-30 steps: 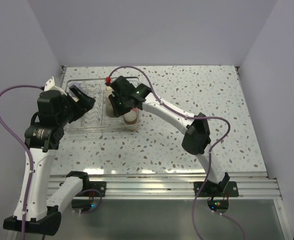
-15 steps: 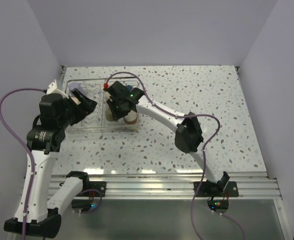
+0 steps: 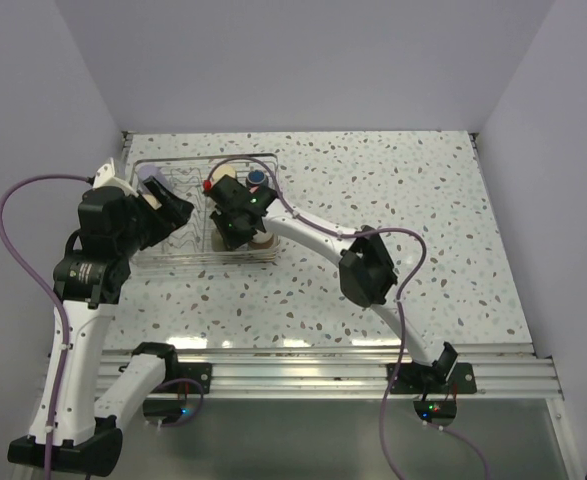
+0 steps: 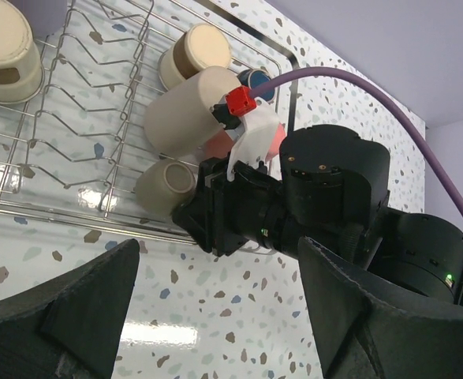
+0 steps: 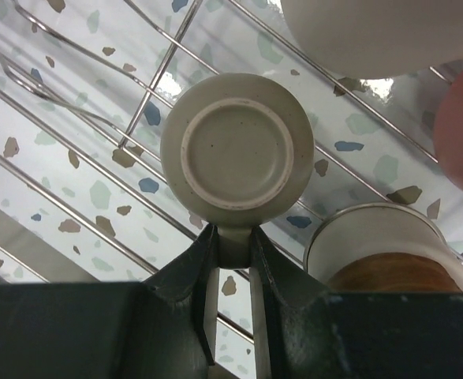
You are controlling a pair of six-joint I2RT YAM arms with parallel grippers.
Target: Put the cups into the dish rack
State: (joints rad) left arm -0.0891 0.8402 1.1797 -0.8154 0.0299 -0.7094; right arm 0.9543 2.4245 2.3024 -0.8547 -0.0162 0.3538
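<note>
**Mug in right gripper, upside down over the rack's near-right part. Release is the next call.**

- Right gripper [image 5: 233, 245]: jaws nearly closed, pinching the mug [image 5: 237, 150] by its handle. Nothing else is in the grip.
- Key relation: the mug hangs straight off the fingertips. Its handle points back into the jaws and its base faces the wrist cam, so its mouth faces the rack [image 3: 193, 159] floor. The mug axis runs roughly square to the wires, not along them.
- Relative to the rack, the mug is inside the rim, in the right half and close to the near rail. It sits over a gap between wires, beside a prong.
- I can't tell whether the mouth rests on the wires or hangs just above them. The wrist view looks straight down the axis.
- A banded cup [image 5: 373, 245] stands just beside the mug, toward the rack's right end. There's a small gap and they don't look to be touching.
- Left gripper [image 3: 165, 205]: wide open and empty, over the rack's left part, well apart from the mug. The right arm is the nearer one and owns this move.
- My read: placing is almost done. What's left is to settle the mug onto the wires, open, and back out along the handle line.
- Risk: the mug tips off a wire on release, or nudges the banded cup.
</note>
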